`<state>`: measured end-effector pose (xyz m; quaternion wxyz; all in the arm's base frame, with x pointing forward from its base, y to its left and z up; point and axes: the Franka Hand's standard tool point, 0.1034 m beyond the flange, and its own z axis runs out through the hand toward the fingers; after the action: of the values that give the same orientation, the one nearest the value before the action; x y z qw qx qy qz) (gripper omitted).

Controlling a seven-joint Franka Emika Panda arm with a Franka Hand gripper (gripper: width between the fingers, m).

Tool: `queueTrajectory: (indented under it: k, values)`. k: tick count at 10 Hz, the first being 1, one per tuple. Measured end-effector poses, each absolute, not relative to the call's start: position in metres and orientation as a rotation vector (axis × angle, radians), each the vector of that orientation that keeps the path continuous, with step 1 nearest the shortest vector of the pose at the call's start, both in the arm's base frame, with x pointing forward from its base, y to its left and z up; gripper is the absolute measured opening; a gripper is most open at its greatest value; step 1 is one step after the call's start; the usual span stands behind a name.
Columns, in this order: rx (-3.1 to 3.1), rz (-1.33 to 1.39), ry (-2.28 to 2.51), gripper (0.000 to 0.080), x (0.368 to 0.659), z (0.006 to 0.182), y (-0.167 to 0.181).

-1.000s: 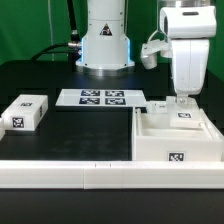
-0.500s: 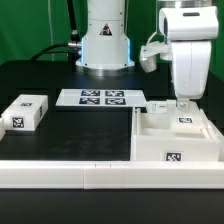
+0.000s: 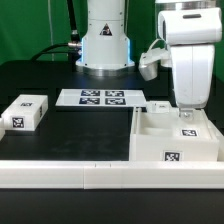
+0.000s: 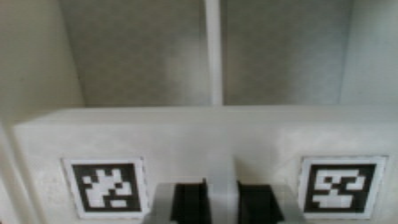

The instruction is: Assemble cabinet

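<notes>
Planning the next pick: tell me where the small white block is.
The small white block lies at the exterior view's far left, apart from the marker board on its right.

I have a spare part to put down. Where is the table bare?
Bare black table lies between the small white block and the cabinet, on the near side of the marker board. The exterior view's right is crowded: the gripper is at the cabinet's top.

Tight cabinet (image 3: 155, 148) walls beside fingers (image 4: 187, 203)
</notes>
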<state>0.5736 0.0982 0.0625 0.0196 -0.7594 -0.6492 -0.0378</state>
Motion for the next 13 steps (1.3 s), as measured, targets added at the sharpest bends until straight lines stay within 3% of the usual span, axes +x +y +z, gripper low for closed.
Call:
queueTrajectory:
  k: [3,4,8,11,13]
  values:
    - [-2.353,-0.11,-2.016,0.0069,0.573,0.062,0.098]
    - [-2.353,-0.11,-2.015,0.0145,0.573,0.062,0.098]
    - [-2.353,-0.109,-2.015,0.075,0.573,0.062,0.098]
    - [-2.352,-0.108,-2.016,0.0796,0.572,0.062,0.098]
    - [-2.373,-0.1,-2.007,0.0797,0.554,0.075,0.101]
